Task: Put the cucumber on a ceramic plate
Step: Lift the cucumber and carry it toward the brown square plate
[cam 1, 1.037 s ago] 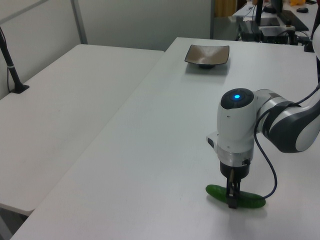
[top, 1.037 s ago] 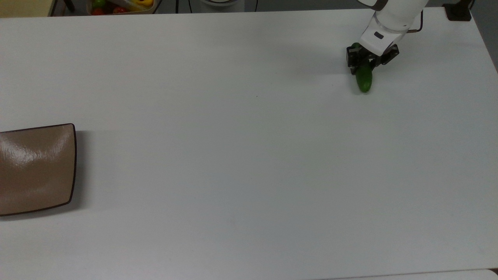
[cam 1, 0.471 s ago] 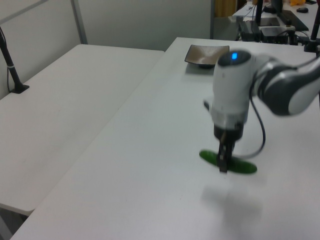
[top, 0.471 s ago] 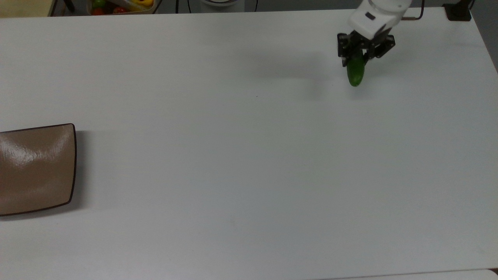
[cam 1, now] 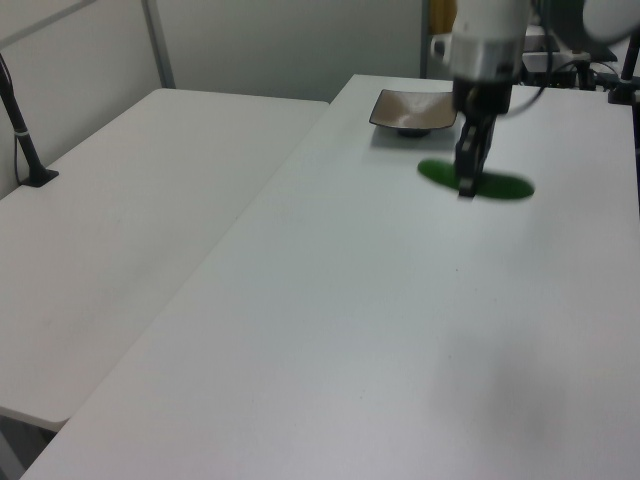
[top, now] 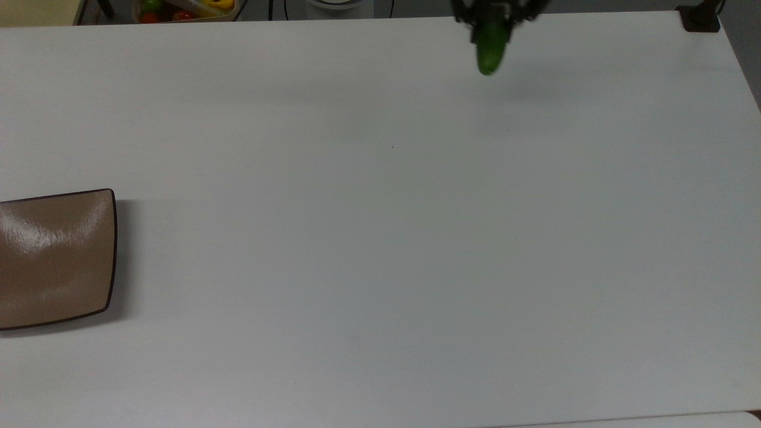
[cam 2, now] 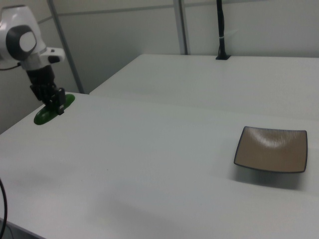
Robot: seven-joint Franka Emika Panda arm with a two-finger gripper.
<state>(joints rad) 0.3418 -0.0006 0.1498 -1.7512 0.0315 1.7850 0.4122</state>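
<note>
lab/office: plain white tables (cam 1: 150, 200), partition walls (cam 2: 124, 30), monitor desks (cam 1: 540, 45) at 1 o'clock.

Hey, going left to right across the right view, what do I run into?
The gripper clamped on the cucumber at the right view's far left, lifted above the white table → a long bare stretch of table → the ceramic plate near the right view's right edge.
</note>
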